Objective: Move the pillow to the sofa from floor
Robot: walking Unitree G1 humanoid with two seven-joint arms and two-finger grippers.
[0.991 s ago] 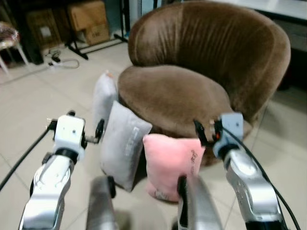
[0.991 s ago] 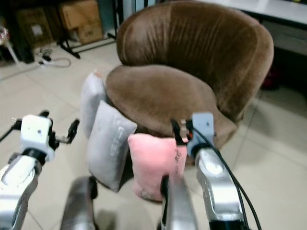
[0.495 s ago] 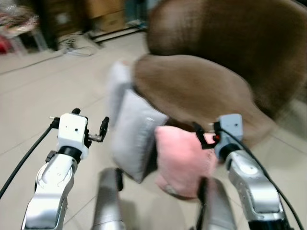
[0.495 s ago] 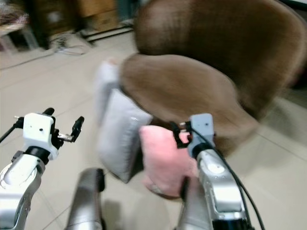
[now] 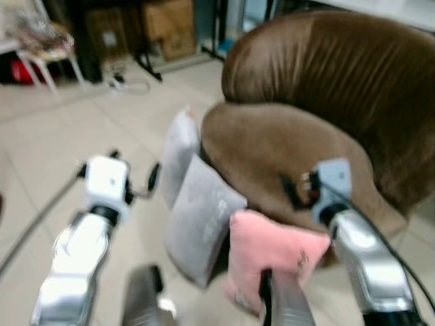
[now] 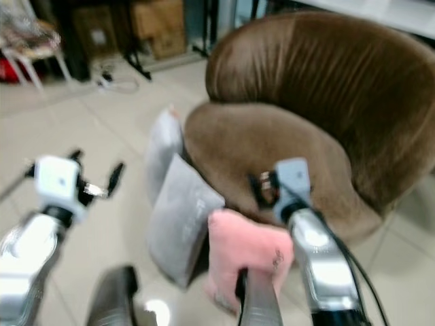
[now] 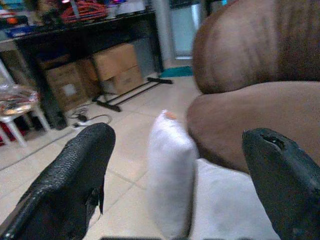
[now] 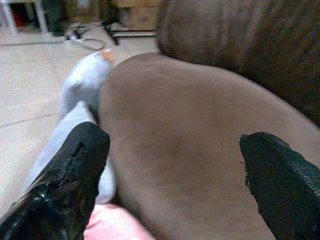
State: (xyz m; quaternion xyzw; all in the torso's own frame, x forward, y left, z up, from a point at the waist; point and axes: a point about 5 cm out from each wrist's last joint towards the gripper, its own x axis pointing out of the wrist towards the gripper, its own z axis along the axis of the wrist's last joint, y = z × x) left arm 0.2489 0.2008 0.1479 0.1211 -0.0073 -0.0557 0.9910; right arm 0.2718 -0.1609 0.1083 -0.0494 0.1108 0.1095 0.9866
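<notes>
Three pillows lean on the floor against the front of the brown round sofa: a pink pillow, a grey pillow beside it and a pale grey pillow further back. My left gripper is held up, open and empty, to the left of the grey pillows, apart from them. Over the sofa's front edge, above the pink pillow, my right gripper is raised, open and empty. The left wrist view looks between wide-apart fingers at the pale pillow. The right wrist view faces the sofa seat.
Cardboard boxes stand at the back by black stand legs. A cable lies on the tiled floor. A white stool is at the far left. Open floor stretches left of the pillows.
The whole picture has swung and shifted, so the camera moved; sofa and pillows now sit further right in view. Both arms stay raised with grippers open. The pillows have not moved.
</notes>
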